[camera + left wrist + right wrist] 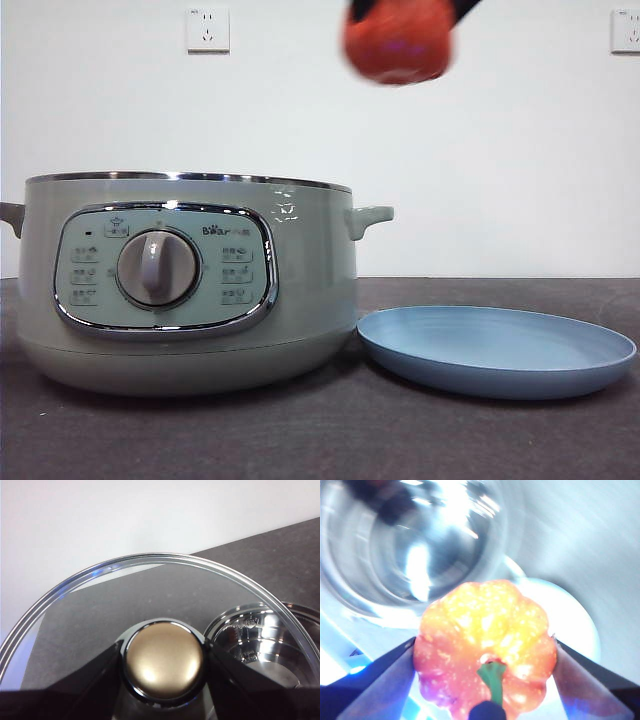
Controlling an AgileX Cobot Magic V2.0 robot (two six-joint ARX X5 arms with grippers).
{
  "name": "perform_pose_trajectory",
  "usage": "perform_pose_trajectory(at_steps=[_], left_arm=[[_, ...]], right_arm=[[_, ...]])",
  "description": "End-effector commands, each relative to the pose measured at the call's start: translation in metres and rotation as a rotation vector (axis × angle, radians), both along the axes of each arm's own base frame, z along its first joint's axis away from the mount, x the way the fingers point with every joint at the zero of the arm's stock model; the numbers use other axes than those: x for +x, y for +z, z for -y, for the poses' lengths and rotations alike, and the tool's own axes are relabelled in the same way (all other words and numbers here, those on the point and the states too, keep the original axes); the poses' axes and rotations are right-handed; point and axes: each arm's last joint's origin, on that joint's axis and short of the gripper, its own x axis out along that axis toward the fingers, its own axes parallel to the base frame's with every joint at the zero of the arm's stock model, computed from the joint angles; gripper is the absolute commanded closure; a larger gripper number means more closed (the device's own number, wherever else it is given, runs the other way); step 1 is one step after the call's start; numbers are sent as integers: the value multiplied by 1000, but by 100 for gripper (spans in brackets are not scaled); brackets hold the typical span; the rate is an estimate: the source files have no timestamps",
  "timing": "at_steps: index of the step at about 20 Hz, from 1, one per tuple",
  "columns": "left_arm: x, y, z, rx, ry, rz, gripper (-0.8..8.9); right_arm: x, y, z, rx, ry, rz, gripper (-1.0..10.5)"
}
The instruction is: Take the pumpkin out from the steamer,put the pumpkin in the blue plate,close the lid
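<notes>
The right gripper (487, 680) gripped the pumpkin (398, 40) high up, to the right of the open steamer (190, 280). The left gripper (164, 662) clamped the lid (150, 565). Carry sideways, then lower centrally onto the blue plate (497, 350).

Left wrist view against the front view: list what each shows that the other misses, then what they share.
Only the left wrist view shows the lid, its knob clamped in the left hand, and the steamer's shiny inside.

Only the front view shows the pumpkin held high in the air, to the right of the steamer, the blue plate and the steamer's control panel.

Both show the steamer, lid off, and the dark table.
</notes>
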Motion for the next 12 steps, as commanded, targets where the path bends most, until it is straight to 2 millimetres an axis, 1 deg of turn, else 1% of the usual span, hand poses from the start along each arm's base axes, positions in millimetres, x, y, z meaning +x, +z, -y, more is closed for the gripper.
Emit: perform_pose_trajectory(at_steps=[1,3,5,6,8,12], left_arm=[[2,8,1,-19,-4,55,822],[7,6,4,-12,-16,38,822],[10,6,8,-18,-51,26,822],[13,6,9,-16,-52,22,822],[17,5,11,-12,-52,14,822],[26,4,16,-6,-53,3,822]], right_arm=[[0,2,18,-39,-181,23,956],[-4,-2,33,-116,-314,72,956],[-11,-16,40,-174,-382,85,956],[-13,-25,42,-172,-386,86,956],[-17,-43,44,-142,-383,98,956],[-14,-94,39,-57,-343,77,956]])
